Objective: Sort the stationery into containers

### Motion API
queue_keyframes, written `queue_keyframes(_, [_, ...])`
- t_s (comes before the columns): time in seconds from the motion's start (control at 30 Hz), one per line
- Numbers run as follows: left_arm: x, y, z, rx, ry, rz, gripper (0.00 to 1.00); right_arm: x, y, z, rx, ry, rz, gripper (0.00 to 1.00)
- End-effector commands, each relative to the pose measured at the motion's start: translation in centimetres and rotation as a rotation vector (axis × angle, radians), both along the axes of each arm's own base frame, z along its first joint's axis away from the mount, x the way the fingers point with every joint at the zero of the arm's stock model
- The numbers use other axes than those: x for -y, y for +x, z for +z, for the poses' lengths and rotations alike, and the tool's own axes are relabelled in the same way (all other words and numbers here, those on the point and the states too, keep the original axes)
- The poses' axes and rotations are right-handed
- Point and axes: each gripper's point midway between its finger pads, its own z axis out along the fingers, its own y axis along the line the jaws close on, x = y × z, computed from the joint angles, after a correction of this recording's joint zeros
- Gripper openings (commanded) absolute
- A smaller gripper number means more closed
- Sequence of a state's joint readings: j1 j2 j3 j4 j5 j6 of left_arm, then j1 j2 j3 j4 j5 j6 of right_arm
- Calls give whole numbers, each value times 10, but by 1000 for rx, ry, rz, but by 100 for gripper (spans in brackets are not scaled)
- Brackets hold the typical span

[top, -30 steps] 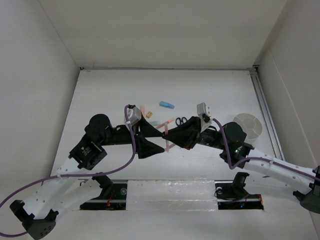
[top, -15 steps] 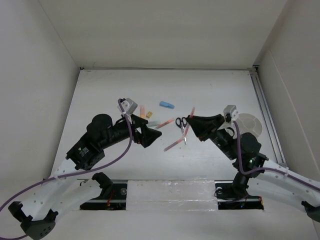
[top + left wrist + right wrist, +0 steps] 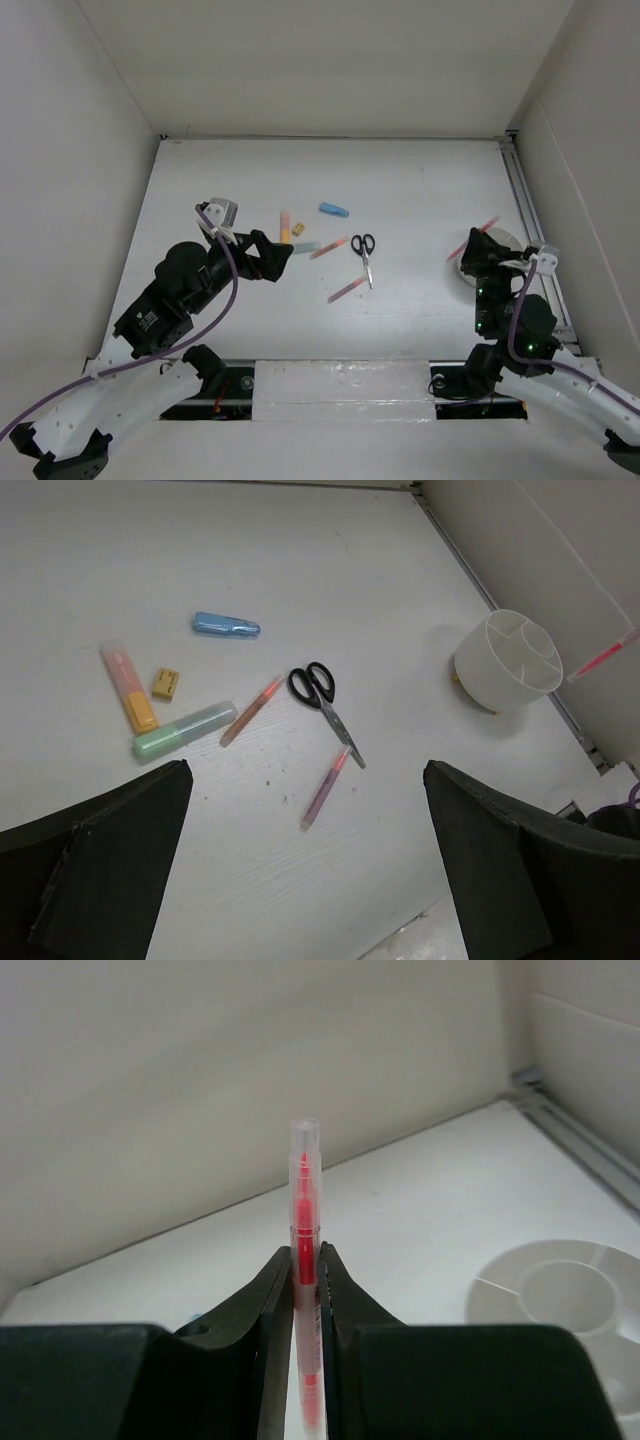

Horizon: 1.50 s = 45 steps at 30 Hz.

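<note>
My right end effector (image 3: 305, 1256) is clamped on a red pen (image 3: 304, 1210). The pen sits between the 2 fingers and pokes out well past their tips. It is thin, with a clear cap end, a red body and fine print lower down. From above, the pen (image 3: 472, 240) slants across the far-left side of the white cup (image 3: 508, 240). I cannot tell whether it is right over a compartment. In the right wrist view the cup (image 3: 500, 1305) lies low and to the right of the pen. The cup (image 3: 478, 680) is short and round, with a middle well and a divided ring around it.

My left end effector (image 3: 280, 258) is spread wide and grips nothing, hanging above the counter (image 3: 330, 560). Ahead of it lie:
- the black-handled scissors (image 3: 325, 702)
- 1 pink pen (image 3: 252, 710) just left of the scissors
- a 2nd pink pen (image 3: 327, 788) by the blade tips
- a mint-green marker (image 3: 185, 730)
- a yellow-orange marker (image 3: 128, 685)
- a tiny yellow piece (image 3: 166, 683) between those 2 markers
- a light-blue marker (image 3: 226, 626) farther back
</note>
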State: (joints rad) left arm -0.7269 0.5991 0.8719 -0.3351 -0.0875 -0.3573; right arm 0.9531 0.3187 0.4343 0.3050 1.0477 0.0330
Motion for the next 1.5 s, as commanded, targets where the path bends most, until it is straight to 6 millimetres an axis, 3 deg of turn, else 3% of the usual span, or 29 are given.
queue_keyframes(0.0, [0,2,-1,9,0,3,100,45,-2,-17,-84,-9,-245,0])
queue_keyframes(0.1, [3,-1,-1,6,-3,-16,100,55,5,-13,-79,-12,-302,0])
queue_keyframes(0.13, [3,-1,-1,6,-3,-16,100,70,6,-7,-70,1,-366,0])
queue_keyframes(0.2, [3,-1,-1,6,-3,-16,100,71,20,-15,-129,-39,-394,0])
queue_keyframes(0.23, [2,-2,2,14,-10,-16,100,82,23,-1,-120,-14,-429,0])
queue_keyframes(0.47, [-3,-5,3,18,-24,-2,100,115,46,-11,-221,-19,-591,0])
queue_keyframes(0.6, [0,-8,3,16,-26,-22,100,120,58,-25,-286,-47,-648,0])
queue_keyframes(0.8, [0,-8,3,11,-33,-22,100,140,56,-41,-343,-42,-755,0])
queue_keyframes(0.97, [9,-9,0,-4,-30,-59,100,154,55,-43,-349,-28,-796,0])
queue_keyframes(1.13, [12,-8,-5,-21,-18,-68,100,162,65,-58,-397,-36,-830,0])
queue_keyframes(1.47, [14,-8,-7,-17,-12,-79,100,173,81,-65,-407,-46,-847,0])
